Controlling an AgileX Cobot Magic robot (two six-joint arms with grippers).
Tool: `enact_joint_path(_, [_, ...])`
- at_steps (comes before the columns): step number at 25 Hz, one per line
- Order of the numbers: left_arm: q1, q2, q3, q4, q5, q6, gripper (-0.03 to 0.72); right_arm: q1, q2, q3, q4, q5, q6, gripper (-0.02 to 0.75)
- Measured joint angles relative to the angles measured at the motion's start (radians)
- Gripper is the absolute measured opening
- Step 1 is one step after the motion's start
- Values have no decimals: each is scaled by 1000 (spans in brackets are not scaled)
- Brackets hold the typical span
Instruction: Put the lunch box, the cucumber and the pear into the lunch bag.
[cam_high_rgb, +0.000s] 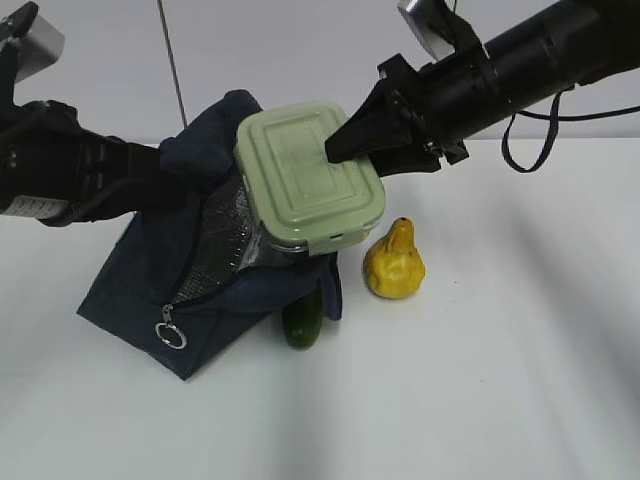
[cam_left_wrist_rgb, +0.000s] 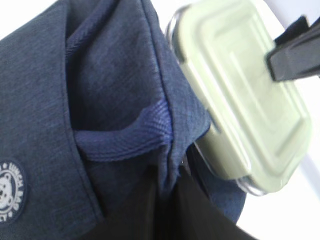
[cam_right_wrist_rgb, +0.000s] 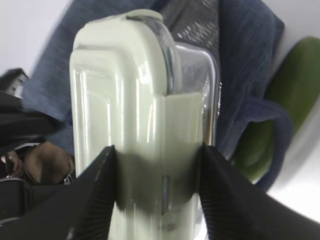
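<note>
My right gripper is shut on the lunch box, pinching it across lid and base, and holds it tilted at the open mouth of the navy lunch bag. The right wrist view shows the box between the gripper's fingers. My left gripper is shut on the bag's upper fabric edge and holds it raised, with the box beside it. The yellow pear stands on the table right of the bag. The cucumber lies at the bag's front edge, partly under the fabric.
The bag's silver foil lining shows under the box. The metal ring pull lies at the bag's front corner. A black cable hangs from the right arm. The white table stretches to the front and right.
</note>
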Motion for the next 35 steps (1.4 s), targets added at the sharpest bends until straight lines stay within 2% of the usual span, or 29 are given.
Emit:
enact_joint_path(12, [0,0,0,-8,-27,2,1,2,22,0,-147,24,39,372])
enact_joint_path(17, [0,0,0,-40,-18,3,1,5,22,0,-150,7,43,372])
enact_joint_path(23, [0,0,0,-88,20,3,1,64,22,0,-137,-69,44,372])
enact_joint_path(27, [0,0,0,-146,40,9,1,88,22,0,-122,-110,49,372])
enact_joint_path(35, [-13,39,0,-319,120,100,1,132,26,0,-78,-178,64,372])
